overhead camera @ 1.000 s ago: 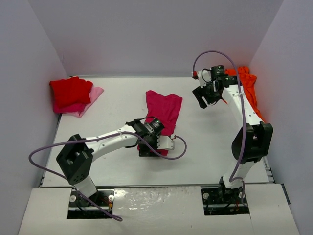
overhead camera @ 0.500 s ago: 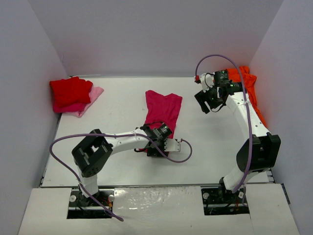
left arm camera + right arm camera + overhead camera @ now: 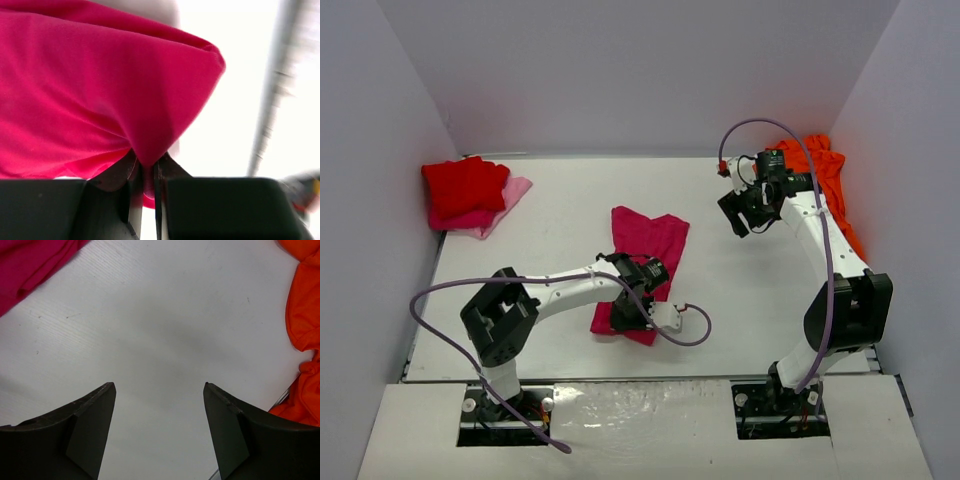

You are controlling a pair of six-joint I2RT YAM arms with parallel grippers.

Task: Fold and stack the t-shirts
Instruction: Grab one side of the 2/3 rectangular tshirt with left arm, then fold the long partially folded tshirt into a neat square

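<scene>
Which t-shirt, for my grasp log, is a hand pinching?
The magenta-pink cloth t-shirt mid-table, pinched by the left hand; the red t-shirt and orange t-shirt lie ungripped.

We look into a robotics lab cell: a white table (image 3: 540,250) closed in by plain pale walls (image 3: 620,70), the left arm (image 3: 565,288) and right arm (image 3: 825,235) mounted at its near edge, with purple cables (image 3: 757,123) hanging loose.

Four t-shirts are counted: one red t-shirt (image 3: 465,183) at far left on top of one pink t-shirt (image 3: 512,193), one magenta t-shirt (image 3: 650,235) mid-table, and one orange t-shirt (image 3: 825,170) at far right (a bunched heap, so a single garment is not certain). There are two arms, the left arm (image 3: 565,285) and the right arm (image 3: 820,230). There are two grippers, the left gripper (image 3: 145,165) and the right gripper (image 3: 157,390). There are two purple cables, the left cable (image 3: 430,295) and the right cable (image 3: 760,122). There is one table (image 3: 550,240).
</scene>
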